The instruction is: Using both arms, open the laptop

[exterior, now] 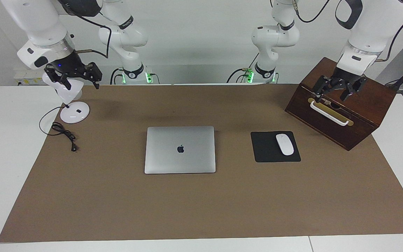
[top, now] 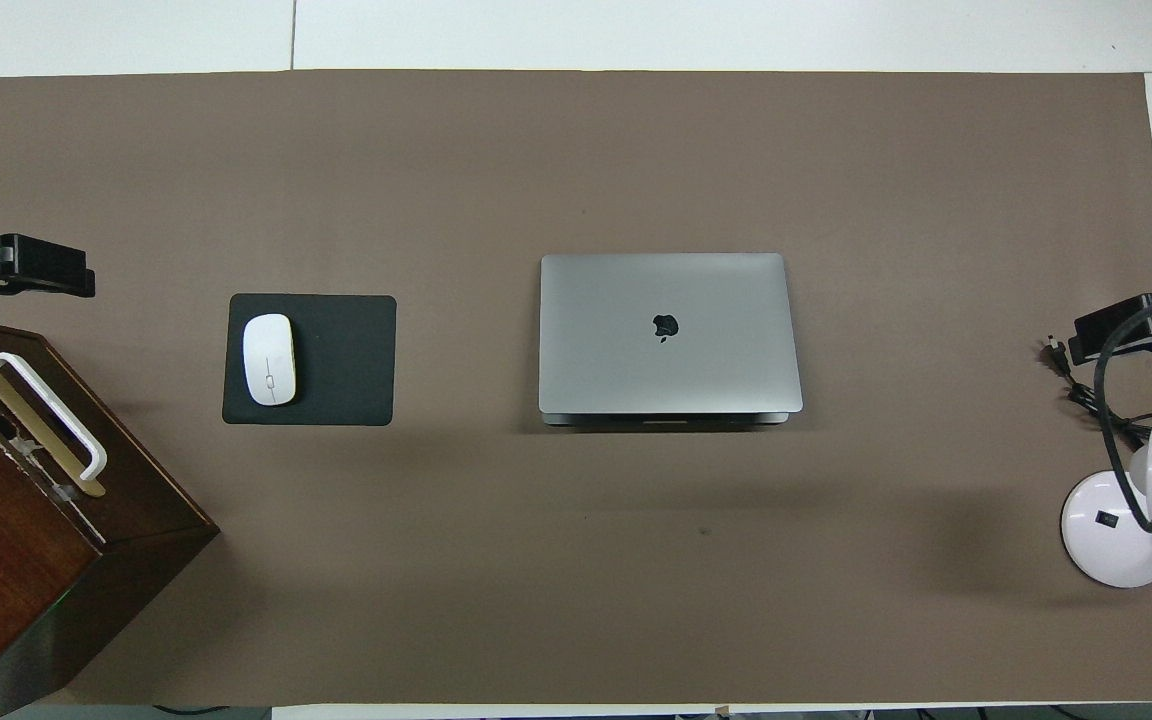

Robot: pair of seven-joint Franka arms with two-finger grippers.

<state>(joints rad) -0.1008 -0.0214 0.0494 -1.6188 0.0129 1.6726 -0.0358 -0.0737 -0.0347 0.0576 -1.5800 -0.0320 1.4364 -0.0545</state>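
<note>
Left tool: raised over the wooden box, fingers spread wide, gripping nothing.
Right tool: raised over the lamp's head, fingers apart, carrying nothing.
Wooden box: dark polished wood, angular, slanted face with a brass plate and white bar handle; sits at the left arm's end, close to the robots.
Desk lamp: glossy white, round flat base, black cord looped beside it; at the right arm's end.
Laptop: thin matte silver-grey slab, rounded corners, lid shut flat, dark logo up; mid-tabletop, farther out than box and lamp.
Mouse pad: black, thin, rectangular, beside the laptop toward the left arm's end; smooth white oval mouse on it.
Tabletop: brown matte sheet over white; bare room on all sides of the laptop, widest toward the farthest edge.
</note>
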